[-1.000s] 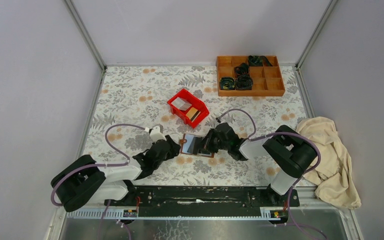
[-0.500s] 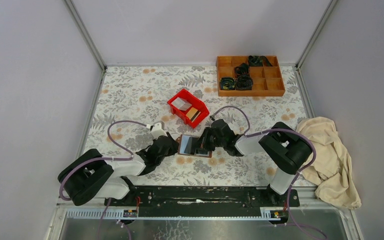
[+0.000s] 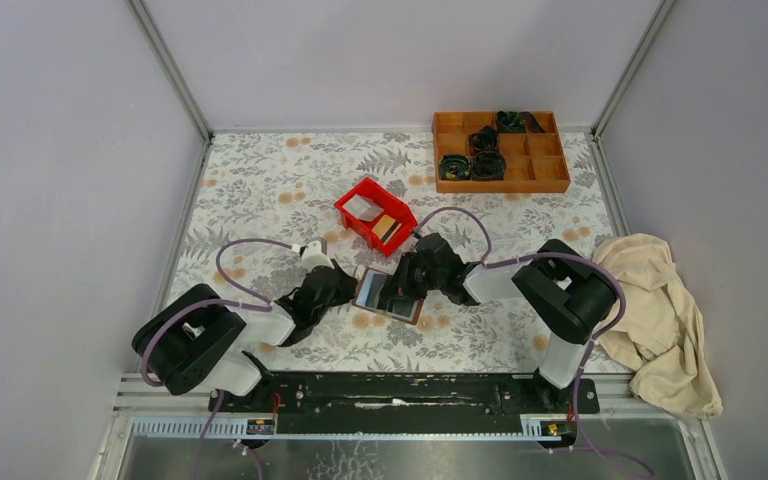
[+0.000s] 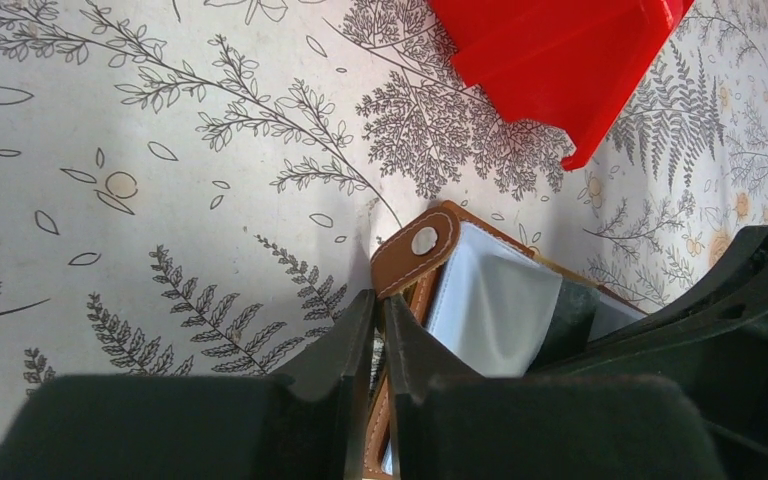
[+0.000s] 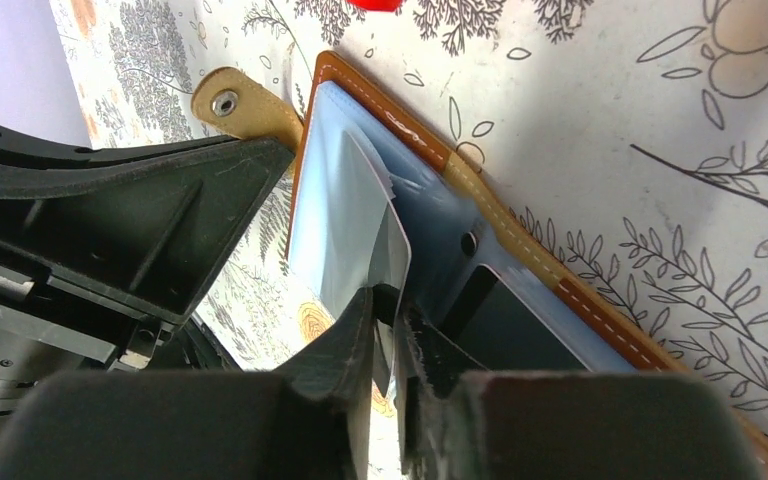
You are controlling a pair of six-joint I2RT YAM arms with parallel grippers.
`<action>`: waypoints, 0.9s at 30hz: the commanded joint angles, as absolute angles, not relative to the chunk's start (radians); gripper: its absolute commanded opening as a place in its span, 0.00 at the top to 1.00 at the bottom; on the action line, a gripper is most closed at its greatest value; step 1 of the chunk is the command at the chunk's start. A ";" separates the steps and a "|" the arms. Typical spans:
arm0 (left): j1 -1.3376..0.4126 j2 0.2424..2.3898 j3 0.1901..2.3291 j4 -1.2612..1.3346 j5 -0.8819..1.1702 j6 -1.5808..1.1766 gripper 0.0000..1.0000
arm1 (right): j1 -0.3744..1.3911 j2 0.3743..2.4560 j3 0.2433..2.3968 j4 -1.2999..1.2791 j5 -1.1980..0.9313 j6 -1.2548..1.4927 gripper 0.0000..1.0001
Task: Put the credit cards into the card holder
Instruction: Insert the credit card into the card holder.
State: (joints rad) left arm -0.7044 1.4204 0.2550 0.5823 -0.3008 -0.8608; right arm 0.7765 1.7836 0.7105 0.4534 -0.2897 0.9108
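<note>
Two arms meet near the middle of the floral surface (image 3: pixel 260 170), on the near side of the red bin (image 4: pixel 550 60).

- Card holder (image 3: pixel 380 292): lies open on the surface between the arms, pale lining up, close to the bin but not touching it.
- Left claw (image 4: pixel 380 330): jaws drawn almost together over the brown leather edge below the snap tab. It seems to pin that side down.
- Right claw (image 5: pixel 388 310): jaws nearly together with the pale card (image 5: pixel 360 240) between them. The card's far end is tucked at a slant into the lining pocket, and its near end is outside.
- Gold-tan card (image 3: pixel 385 228): sits in the red bin, untouched.
- Snap stud (image 4: pixel 424 240): unfastened, on the tab beside the left claw.

Step, as I judge it: seating the first card, partly in.

The next move calls for a straight push along the pocket line with the holder anchored. After that, a clean release and a retreat that does not drag the card back out, then a trip to the bin.
</note>
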 commanded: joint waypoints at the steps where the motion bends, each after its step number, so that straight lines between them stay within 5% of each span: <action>1: -0.698 1.467 0.221 0.579 -0.249 -0.833 0.87 | 0.788 1.829 0.697 0.259 -0.272 0.825 0.78; 7: -0.698 1.479 0.193 0.613 -0.237 -0.847 0.92 | 0.788 1.749 0.708 0.182 -0.204 0.790 0.67; 27: -0.698 1.466 0.176 0.629 -0.212 -0.853 1.00 | 0.788 1.484 0.681 -0.014 -0.044 0.753 0.59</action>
